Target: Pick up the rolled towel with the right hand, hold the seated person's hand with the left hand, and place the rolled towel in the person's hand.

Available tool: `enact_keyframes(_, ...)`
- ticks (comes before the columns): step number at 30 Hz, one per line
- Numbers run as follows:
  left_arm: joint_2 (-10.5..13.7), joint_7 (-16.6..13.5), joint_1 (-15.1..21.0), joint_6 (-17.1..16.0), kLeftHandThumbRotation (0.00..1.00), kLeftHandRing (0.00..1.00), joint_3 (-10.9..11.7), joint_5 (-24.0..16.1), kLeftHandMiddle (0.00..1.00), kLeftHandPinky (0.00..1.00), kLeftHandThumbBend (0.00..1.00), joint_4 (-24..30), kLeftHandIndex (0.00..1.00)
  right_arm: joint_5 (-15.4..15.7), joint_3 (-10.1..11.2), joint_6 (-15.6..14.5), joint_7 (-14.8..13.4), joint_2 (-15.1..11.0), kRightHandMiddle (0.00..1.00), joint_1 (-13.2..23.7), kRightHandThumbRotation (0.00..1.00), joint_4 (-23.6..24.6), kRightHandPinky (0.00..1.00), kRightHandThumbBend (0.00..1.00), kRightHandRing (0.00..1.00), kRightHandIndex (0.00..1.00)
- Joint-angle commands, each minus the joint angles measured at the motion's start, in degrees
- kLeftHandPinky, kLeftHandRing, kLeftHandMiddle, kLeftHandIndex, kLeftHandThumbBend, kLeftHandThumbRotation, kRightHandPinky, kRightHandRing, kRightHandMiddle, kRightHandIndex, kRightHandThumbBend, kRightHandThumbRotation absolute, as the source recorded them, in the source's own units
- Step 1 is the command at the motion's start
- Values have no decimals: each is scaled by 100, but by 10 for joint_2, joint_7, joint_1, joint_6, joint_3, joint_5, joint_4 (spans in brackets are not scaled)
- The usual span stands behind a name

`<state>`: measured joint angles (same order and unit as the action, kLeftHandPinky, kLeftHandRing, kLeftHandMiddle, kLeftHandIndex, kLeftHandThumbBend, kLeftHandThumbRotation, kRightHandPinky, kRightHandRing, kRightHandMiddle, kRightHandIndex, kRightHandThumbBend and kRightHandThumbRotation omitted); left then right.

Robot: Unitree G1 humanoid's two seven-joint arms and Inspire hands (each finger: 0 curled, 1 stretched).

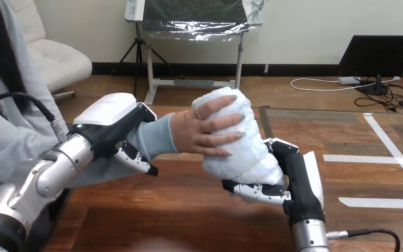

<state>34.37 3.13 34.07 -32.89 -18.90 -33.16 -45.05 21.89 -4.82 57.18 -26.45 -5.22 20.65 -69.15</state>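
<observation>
A white rolled towel (244, 144) stands tilted above the middle of the table. My right hand (288, 178) grips its lower end, thumb and fingers curled round it. The person's hand (207, 128) reaches in from the left and wraps over the towel's upper part. My left hand (116, 126) sits on the person's grey-sleeved forearm, its fingers (134, 157) curled under the sleeve near the wrist.
The wooden table (189, 210) stretches below both arms. White tape lines (378, 157) mark its right part. The person sits close at the left edge.
</observation>
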Motion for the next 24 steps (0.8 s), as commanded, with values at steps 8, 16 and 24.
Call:
enact_keyframes(8, -22, -21, 54, -12, 0, 26, 23, 18, 33, 21, 88, 41, 34, 13, -24, -3, 14, 11, 40, 45, 0, 10, 26, 77, 31, 42)
enact_keyframes(16, -21, -19, 49, -13, 0, 32, 27, 18, 39, 27, 90, 40, 39, 9, -21, -4, 16, 8, 40, 46, 0, 8, 28, 77, 32, 42)
enact_keyframes(24, -19, -19, 39, -4, 7, 44, 31, 15, 49, 38, 93, 49, 50, 1, -19, -17, 36, 6, 46, 47, 0, 5, 35, 83, 40, 48)
